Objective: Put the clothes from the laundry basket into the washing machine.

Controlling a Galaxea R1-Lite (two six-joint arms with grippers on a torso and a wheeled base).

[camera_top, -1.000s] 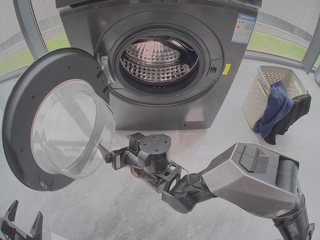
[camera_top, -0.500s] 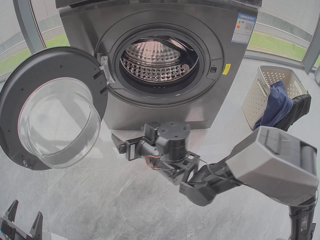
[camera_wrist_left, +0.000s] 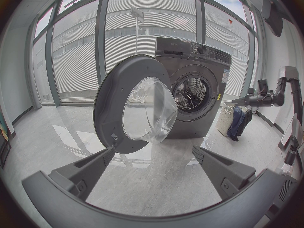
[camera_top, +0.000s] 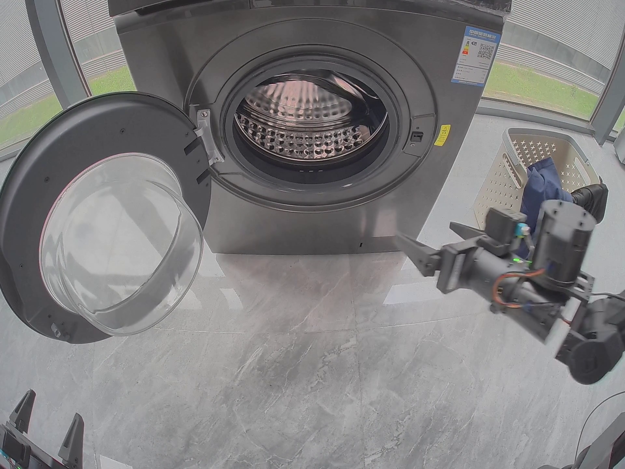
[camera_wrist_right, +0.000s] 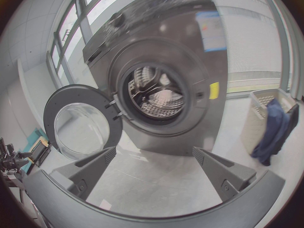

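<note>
Head view: my right gripper [camera_top: 426, 234] hangs low before the washer's [camera_top: 312, 229] front right corner, its fingers spread wide with nothing between them. The basket [camera_top: 495, 184] stands on the floor just right of the washer, with a blue cloth [camera_top: 540, 184] and a black cloth [camera_top: 589, 197] draped over its near rim. The door [camera_top: 97, 131] is swung wide open at the washer's left. My left gripper [camera_top: 52, 406] sits well in front of the washer on the door's side, equally wide and empty
</note>
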